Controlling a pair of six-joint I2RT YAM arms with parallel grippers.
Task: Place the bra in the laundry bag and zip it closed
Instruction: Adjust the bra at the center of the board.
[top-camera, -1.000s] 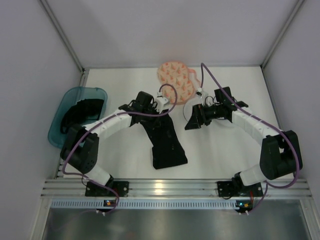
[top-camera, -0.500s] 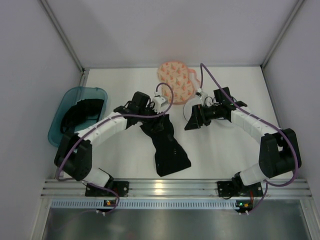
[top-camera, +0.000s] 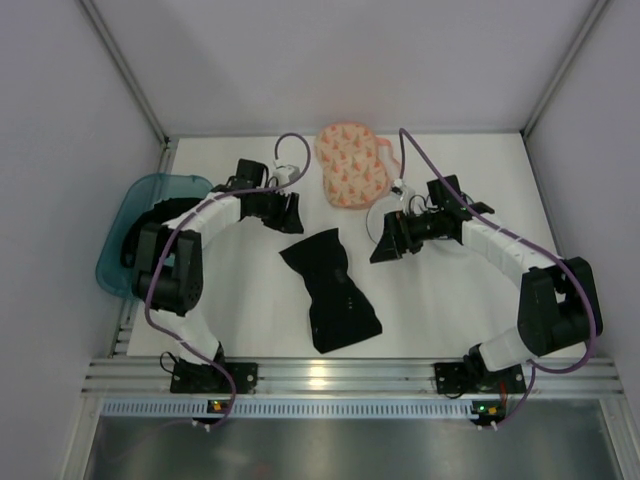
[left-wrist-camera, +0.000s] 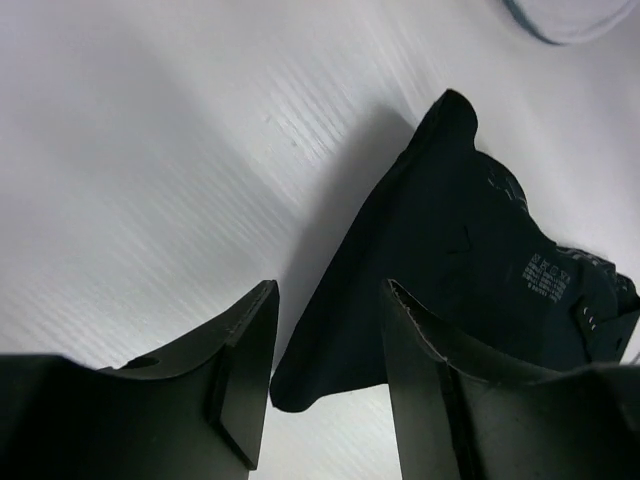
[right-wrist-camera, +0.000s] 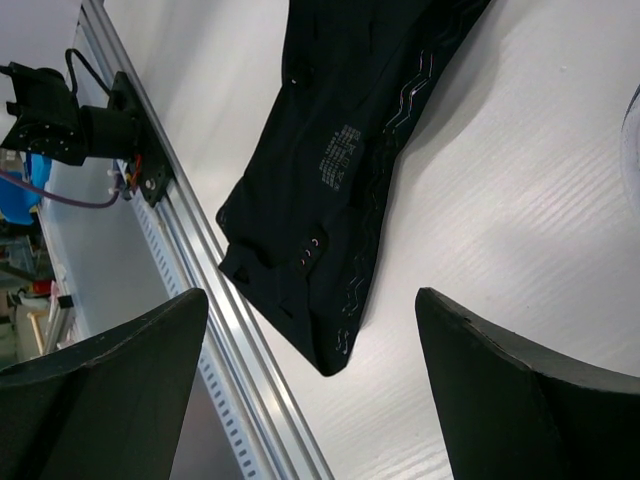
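The black bra (top-camera: 330, 290) lies spread on the white table in front of centre, with nothing holding it. It also shows in the left wrist view as the bra (left-wrist-camera: 470, 240) and in the right wrist view as the bra (right-wrist-camera: 340, 150). My left gripper (top-camera: 290, 213) hovers open just beyond the bra's far corner, its jaws (left-wrist-camera: 330, 290) empty. My right gripper (top-camera: 381, 245) hangs open to the right of the bra, wide jaws (right-wrist-camera: 310, 295) empty. The patterned cream-peach laundry bag (top-camera: 352, 165) lies at the back centre, between the two grippers.
A teal bin (top-camera: 115, 250) with dark contents stands at the left edge, partly behind the left arm. An aluminium rail (top-camera: 330, 378) runs along the near table edge, close to the bra's near end. Grey walls enclose the table on three sides.
My left gripper opened and let go of the bra, which settled flat on the table. The left arm drew back slightly to the left. The right arm stayed put.
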